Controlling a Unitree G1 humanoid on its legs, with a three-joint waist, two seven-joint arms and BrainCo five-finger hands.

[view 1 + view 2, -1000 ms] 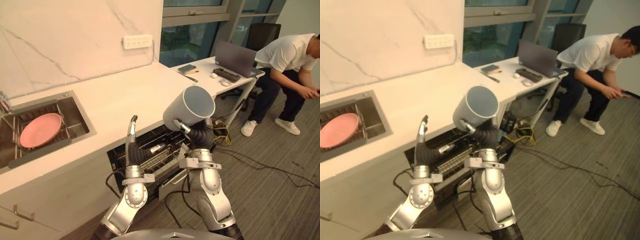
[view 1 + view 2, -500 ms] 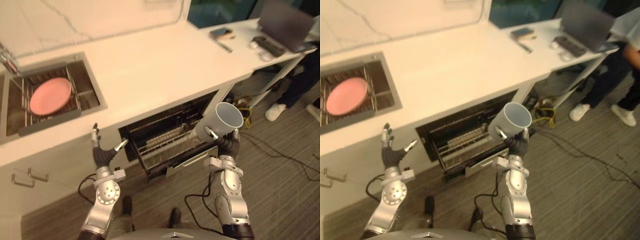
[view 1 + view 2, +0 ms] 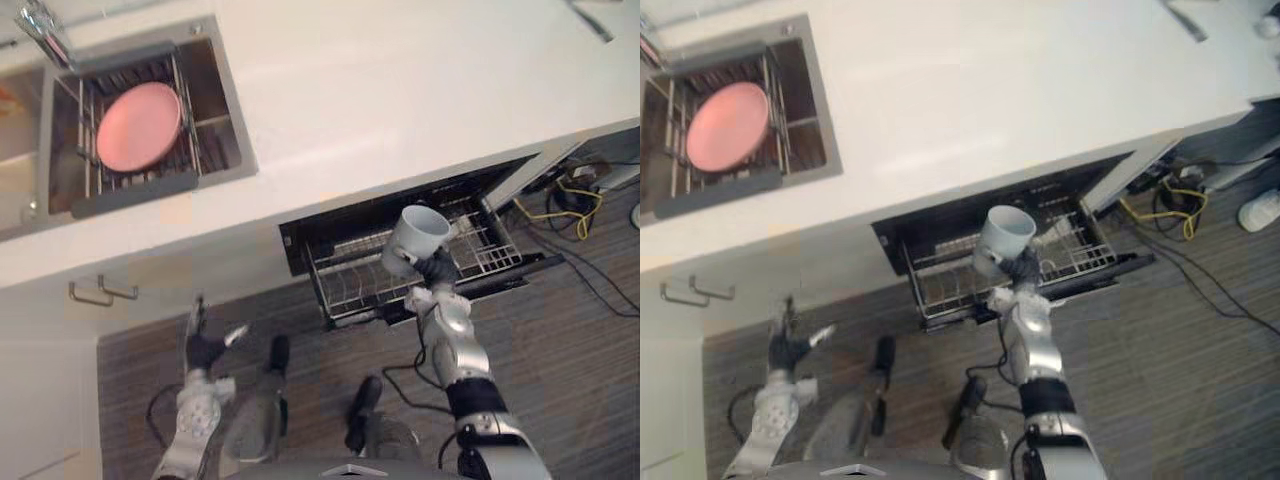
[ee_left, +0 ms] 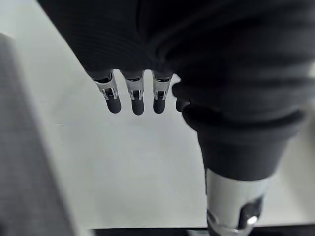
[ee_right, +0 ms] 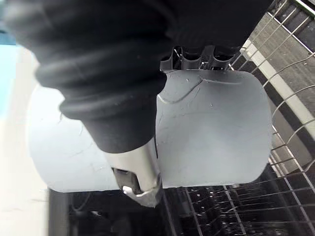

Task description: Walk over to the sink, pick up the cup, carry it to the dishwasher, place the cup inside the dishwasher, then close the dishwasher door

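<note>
Hanging tilted above the pulled-out wire rack [image 3: 482,250] of the open dishwasher [image 3: 330,225], the pale grey cup [image 3: 418,238] is being grasped by the right hand [image 3: 437,272], with fingers and thumb wrapped round its wall; its mouth is being turned up and away from the robot; whether it is touching the rack cannot be told; the left hand [image 3: 205,348] is being held low before the cabinet front [image 3: 50,350], fingers loose and released, nothing in it; a pink plate [image 3: 138,125] is being carried on a grid in the sink [image 3: 215,135], well apart to the left along the white counter [image 3: 400,80].
</note>
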